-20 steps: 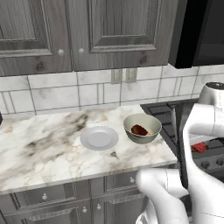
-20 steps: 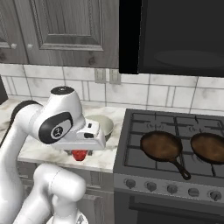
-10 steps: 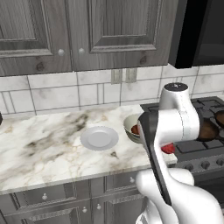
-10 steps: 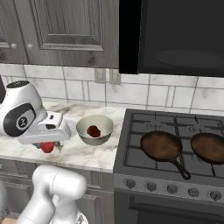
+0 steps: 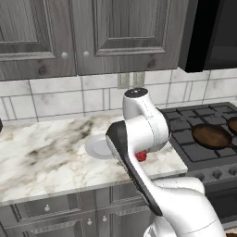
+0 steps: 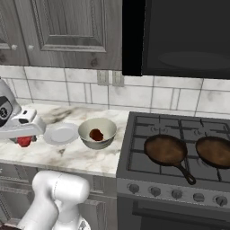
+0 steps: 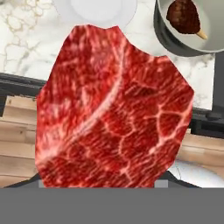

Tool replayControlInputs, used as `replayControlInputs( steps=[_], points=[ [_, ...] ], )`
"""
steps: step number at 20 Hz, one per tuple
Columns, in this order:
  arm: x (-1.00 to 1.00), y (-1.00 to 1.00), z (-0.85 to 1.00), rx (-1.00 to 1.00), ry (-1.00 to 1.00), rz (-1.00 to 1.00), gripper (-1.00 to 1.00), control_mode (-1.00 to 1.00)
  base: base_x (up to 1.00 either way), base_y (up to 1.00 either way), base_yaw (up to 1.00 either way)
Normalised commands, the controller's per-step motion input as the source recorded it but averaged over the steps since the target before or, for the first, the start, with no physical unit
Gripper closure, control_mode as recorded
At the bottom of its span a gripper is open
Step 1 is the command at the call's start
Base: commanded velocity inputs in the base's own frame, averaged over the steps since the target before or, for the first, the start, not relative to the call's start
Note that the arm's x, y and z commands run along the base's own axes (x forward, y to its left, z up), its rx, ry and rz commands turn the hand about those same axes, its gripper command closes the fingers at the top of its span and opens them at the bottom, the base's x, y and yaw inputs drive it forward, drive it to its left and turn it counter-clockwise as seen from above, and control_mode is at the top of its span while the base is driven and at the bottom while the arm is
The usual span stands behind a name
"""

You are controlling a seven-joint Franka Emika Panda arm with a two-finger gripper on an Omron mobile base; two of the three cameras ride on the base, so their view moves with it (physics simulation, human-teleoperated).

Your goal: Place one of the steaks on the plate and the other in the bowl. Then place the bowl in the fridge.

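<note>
My gripper (image 6: 26, 138): I carry it low over the front edge of the counter, in front of the plate; the jaws stand fairly wide, clamped on the red steak, which spans the gap between them.
Red steak (image 7: 113, 109): bright red, marbled, chunky; in the hand view it sits close against the camera and hides my finger tips. In the right base view a red lump hangs under my hand, just past the counter's front edge.
How it should handle: my judgement is a soft, moist, light slab that can sag or slide in a loose pinch; it is not fragile. Holding it across the thick middle seems the safest hold.
Counter (image 5: 41, 162): pale marbled top, with the stove at its right end.
Plate (image 6: 60, 133): small, round, pale and bare, near the middle of the counter, just beyond my hand.
Bowl (image 6: 98, 132): deep, pale and glossy, just beside the plate toward the counter's right end; whether the rims touch I cannot tell.
Darker steak (image 6: 96, 134): brown-red, lying in the bottom of the bowl.
Frying pans (image 6: 168, 150): two black ones on the stove, well apart from the plate.
</note>
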Motion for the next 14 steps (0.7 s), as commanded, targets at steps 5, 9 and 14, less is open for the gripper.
replayControlInputs(
  steps=[5,9,14],
  points=[
    [0.91,0.60,-0.10,0.00,-0.02,0.01,1.00,-1.00,0.00,0.00,0.00],
    [0.72,0.31,-0.43,0.00,-0.03,0.12,1.00,-1.00,0.00,0.00,0.00],
    [0.78,0.03,-0.55,0.00,0.00,0.13,1.00,-1.00,0.00,0.00,0.00]
  ],
)
